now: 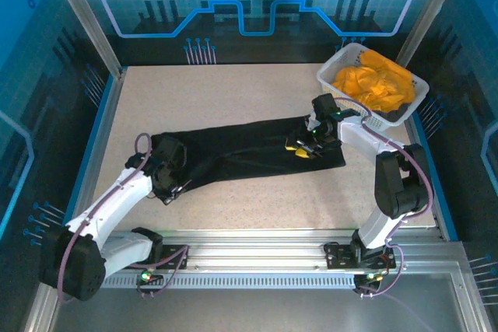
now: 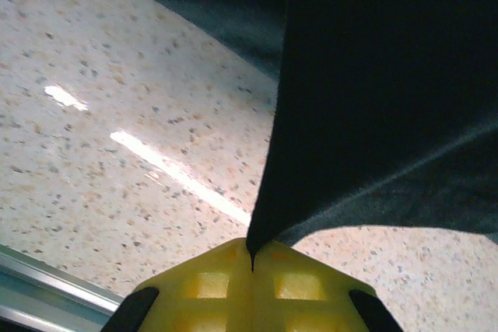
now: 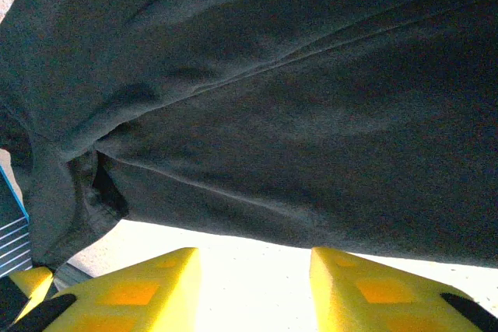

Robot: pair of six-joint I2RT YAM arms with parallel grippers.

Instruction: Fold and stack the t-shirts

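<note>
Left arm reaches low across the desk, left end effector clenched on the black t-shirt, its edge pinched between the fingers. Right arm stands elbow-up, folded inward, right end effector released at the shirt's other end, cloth spread long between the two

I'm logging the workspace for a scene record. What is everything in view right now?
black t-shirt: one, black, stretched out across the middle of the table
orange-yellow t-shirts: a heap, number unclear, orange-yellow, in the basket
basket: one, white lattice, far right corner of the table
table: one, speckled beige, under everything
left tool: one, yellow fingers, shut on the black t-shirt's left end
right tool: one, yellow fingers, open, at the black t-shirt's right end
</note>
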